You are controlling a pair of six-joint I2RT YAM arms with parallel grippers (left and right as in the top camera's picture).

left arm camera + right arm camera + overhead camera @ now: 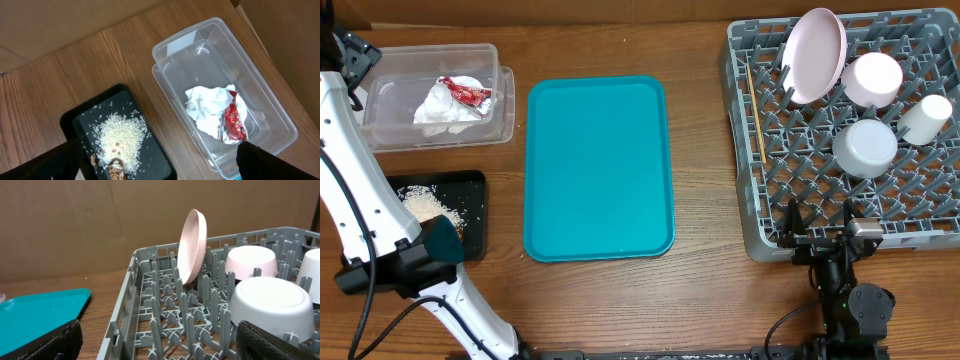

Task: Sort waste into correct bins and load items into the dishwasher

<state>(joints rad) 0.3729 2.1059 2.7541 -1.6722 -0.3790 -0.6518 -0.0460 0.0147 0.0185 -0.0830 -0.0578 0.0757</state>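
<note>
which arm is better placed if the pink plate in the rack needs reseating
Right. The right hand sits at the rack's near edge, facing the plate. The left hand is by the clear tub and black tray, across the teal tray from the rack.

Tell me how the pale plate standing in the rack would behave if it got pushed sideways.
The plate stands on edge, leaning between pegs of the rack, so a push would probably tip it toward the neighbouring bowl. Its round rim might let it roll along the row. It looks rigid and smooth, likely slippery.
</note>
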